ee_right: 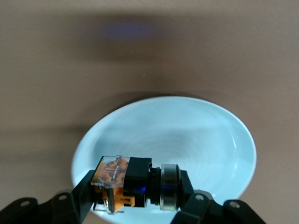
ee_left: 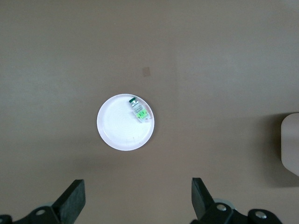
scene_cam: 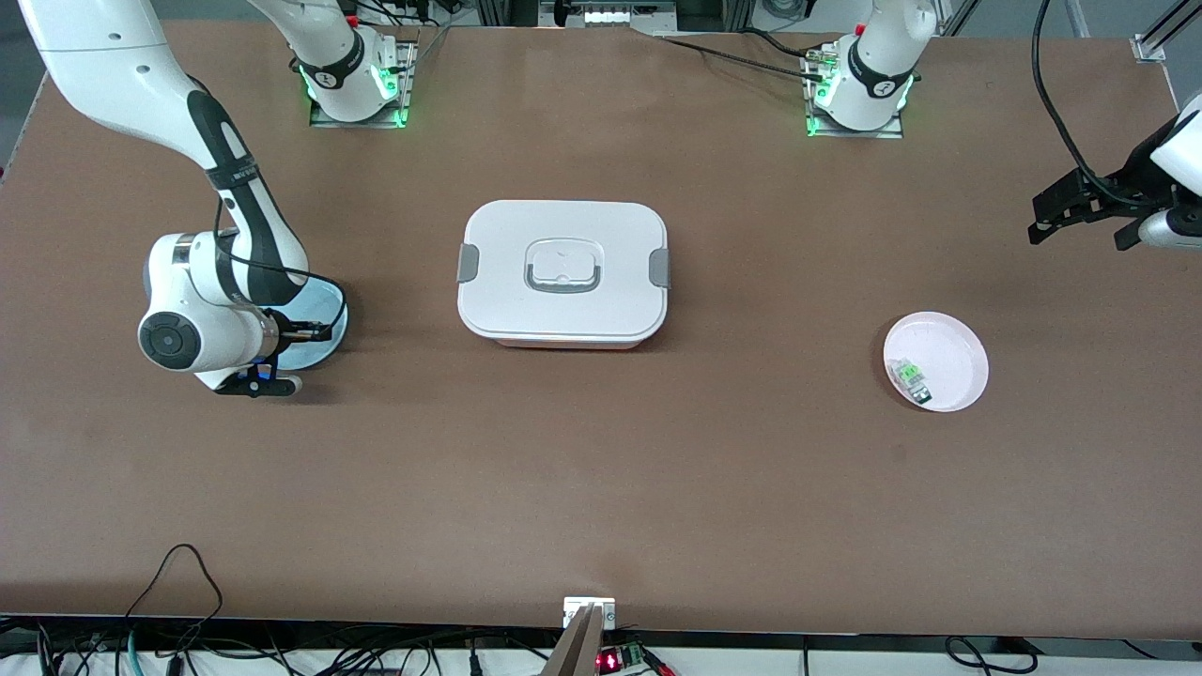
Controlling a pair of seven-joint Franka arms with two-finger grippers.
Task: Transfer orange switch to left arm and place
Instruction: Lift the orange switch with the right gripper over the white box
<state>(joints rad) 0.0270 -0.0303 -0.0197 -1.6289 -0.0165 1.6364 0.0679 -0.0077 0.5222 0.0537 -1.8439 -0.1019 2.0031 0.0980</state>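
The orange switch (ee_right: 126, 184), a small black block with an orange and clear end and a metal ring, sits between the fingers of my right gripper (ee_right: 138, 189), which is shut on it. They are low over a light-blue plate (ee_right: 187, 135); I cannot tell whether the switch touches it. In the front view the right gripper (scene_cam: 315, 330) is at that plate (scene_cam: 331, 299), at the right arm's end of the table, and the switch is hidden there. The white lidded box (scene_cam: 507, 282) stands mid-table. My left gripper (scene_cam: 1052, 216) hangs open and empty (ee_left: 138, 200).
A pale pink plate (scene_cam: 948, 352) holding a clear-and-green component (scene_cam: 909, 376) lies toward the left arm's end, nearer the front camera than the box. The left wrist view looks down on this plate (ee_left: 124, 133) and component (ee_left: 138, 108), with the box's corner (ee_left: 290, 142) at its edge.
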